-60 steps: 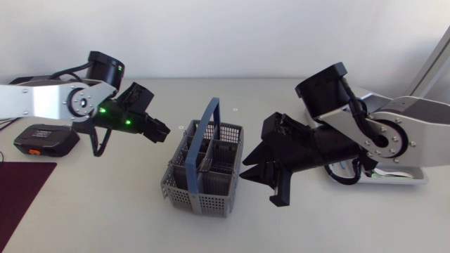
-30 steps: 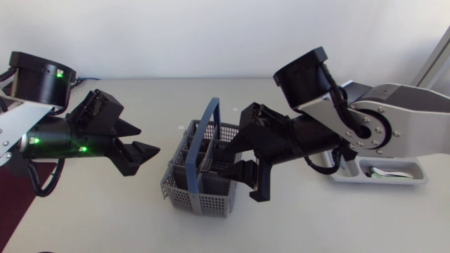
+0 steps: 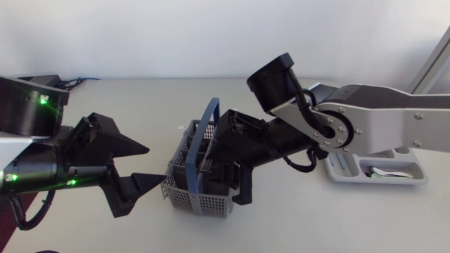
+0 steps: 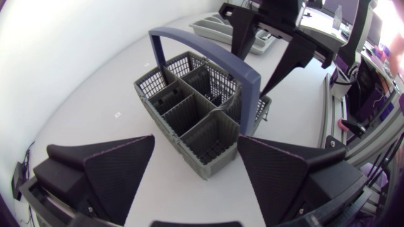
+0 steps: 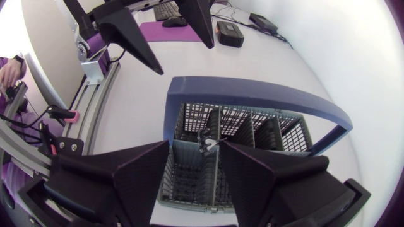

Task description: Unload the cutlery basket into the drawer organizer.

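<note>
matte pale grey tabletop [image 3: 140,105]. the cutlery basket [image 3: 188,198], grey perforated plastic with square compartments and an arched blue handle [image 3: 205,125], stands at its middle. right gripper [image 5: 194,146]: black wedge-shaped fingers spread, above the basket's compartments. left gripper [image 4: 196,139]: fingers spread, near the basket, not touching. the pale moulded drawer organizer [image 3: 394,174] lies well apart, at the tabletop's right side.

White table [image 3: 316,218], purple mat [image 5: 165,30], small black box [image 5: 230,34] near it.
</note>
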